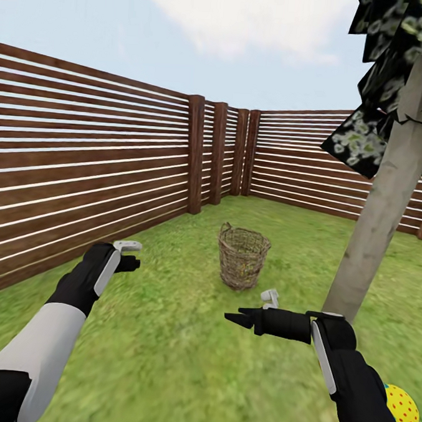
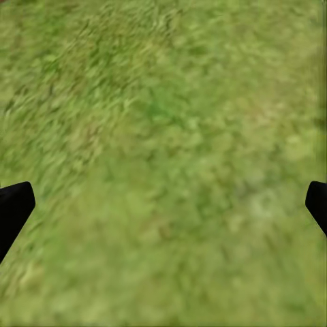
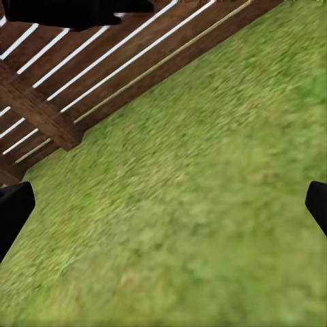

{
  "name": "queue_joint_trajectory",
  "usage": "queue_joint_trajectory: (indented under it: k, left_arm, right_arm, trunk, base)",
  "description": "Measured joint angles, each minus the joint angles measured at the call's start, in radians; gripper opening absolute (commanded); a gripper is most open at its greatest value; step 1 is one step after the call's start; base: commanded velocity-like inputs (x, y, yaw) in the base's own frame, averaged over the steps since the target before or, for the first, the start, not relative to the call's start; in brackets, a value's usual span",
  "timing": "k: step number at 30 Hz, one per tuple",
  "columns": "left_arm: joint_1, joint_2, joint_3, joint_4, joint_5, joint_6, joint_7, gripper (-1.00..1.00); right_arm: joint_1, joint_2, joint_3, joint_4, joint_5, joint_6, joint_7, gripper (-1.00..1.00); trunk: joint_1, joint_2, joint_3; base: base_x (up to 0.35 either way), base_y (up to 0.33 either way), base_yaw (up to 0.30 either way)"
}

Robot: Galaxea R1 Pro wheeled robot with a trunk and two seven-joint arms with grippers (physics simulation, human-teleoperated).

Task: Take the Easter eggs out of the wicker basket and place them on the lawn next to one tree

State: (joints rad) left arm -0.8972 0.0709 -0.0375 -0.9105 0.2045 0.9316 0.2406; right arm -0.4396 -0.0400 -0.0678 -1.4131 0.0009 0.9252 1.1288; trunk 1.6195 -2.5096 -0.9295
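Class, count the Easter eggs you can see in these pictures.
1: an Easter egg lies on the lawn near the tree. Others may be hidden inside the wicker basket.

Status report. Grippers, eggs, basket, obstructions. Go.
Left gripper and right gripper open, empty. One Easter egg on lawn near tree. Wicker basket ahead, contents hidden. Path unobstructed.

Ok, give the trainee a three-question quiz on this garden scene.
1. True or false: the basket lies tipped over on the lawn.
2. Where is the visible egg? A) in the basket B) on the grass near the tree C) in the right gripper
3. Fill in: the left gripper holds ____.

Key: 1 false, it stands upright; 2 B; 3 nothing.
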Motion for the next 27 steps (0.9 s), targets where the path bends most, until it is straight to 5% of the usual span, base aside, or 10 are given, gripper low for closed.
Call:
queue_joint_trajectory:
  k: [27]
  left_arm:
    - [0.0, -0.001, 0.001, -0.002, -0.004, 0.017, 0.0, 1.0]
  right_arm:
    - [0.0, 0.0, 0.001, 0.002, 0.0, 0.0, 0.0, 1.0]
  trunk:
    - [-0.012, 0.006, 0.061]
  base:
    - [0.0, 0.0, 0.0]
